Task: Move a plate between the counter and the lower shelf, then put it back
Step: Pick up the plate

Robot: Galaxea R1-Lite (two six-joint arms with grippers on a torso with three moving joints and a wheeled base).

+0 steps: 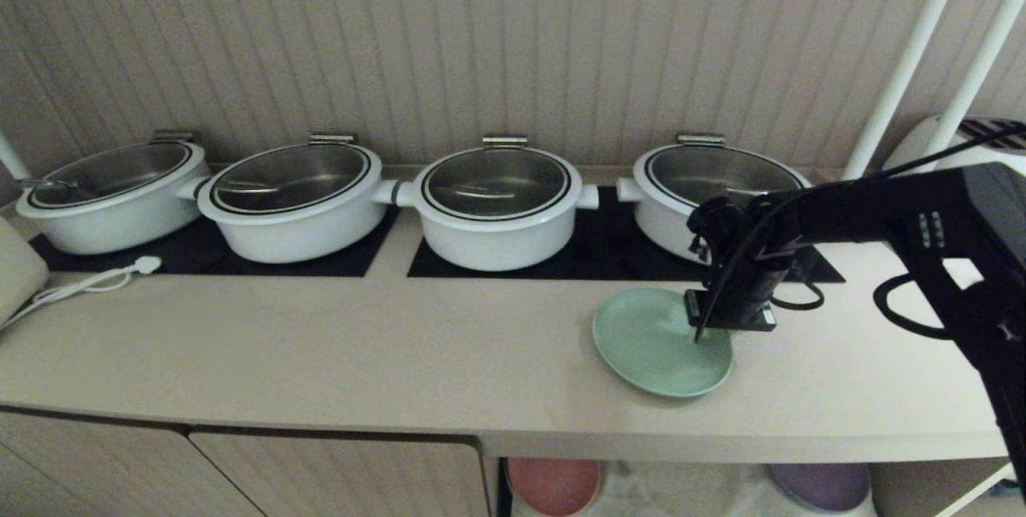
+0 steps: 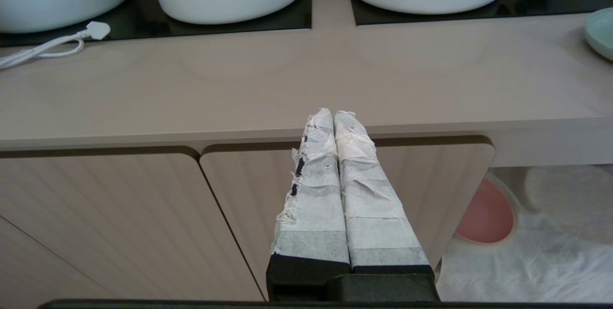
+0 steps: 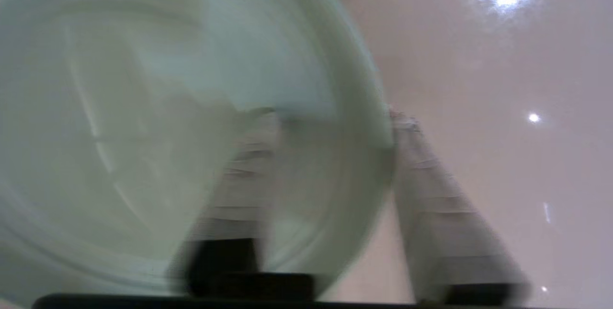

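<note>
Head view: the right arm (image 1: 922, 236) reaches in from the right, its forearm level over the worktop (image 1: 401, 349), the wrist bent down so the right end effector (image 1: 721, 323) points at the plate's right rim. The plate (image 1: 653, 345) lies flat on the worktop, in front of the 4th pot (image 1: 705, 196) and near the front edge. 4 white pots with glass lids stand in a row on black hob panels (image 1: 609, 256) behind it. A white cable (image 1: 88, 284) lies at the far left. Under the worktop, a pink plate (image 1: 553, 485) and a purple plate (image 1: 822, 486) show on the lower shelf (image 1: 689, 493).

Left wrist view: the left end effector (image 2: 334, 116) hangs level in front of the cabinet doors (image 2: 143, 218), below the worktop edge, its 2 taped fingers (image 2: 316, 194) pressed together and holding nothing. The plate's edge (image 2: 601, 33) shows on the worktop, well apart from it. The pink plate (image 2: 483, 215) lies on white cloth (image 2: 517, 261) in the lower shelf.

Right wrist view: the right end effector (image 3: 330, 122) straddles the plate's rim (image 3: 354, 98), 1 finger (image 3: 239, 179) over the inside of the plate, the other (image 3: 440, 203) outside on the worktop (image 3: 479, 84). The fingers stand partly spread, with a gap to the rim; blur hides whether either touches it.
</note>
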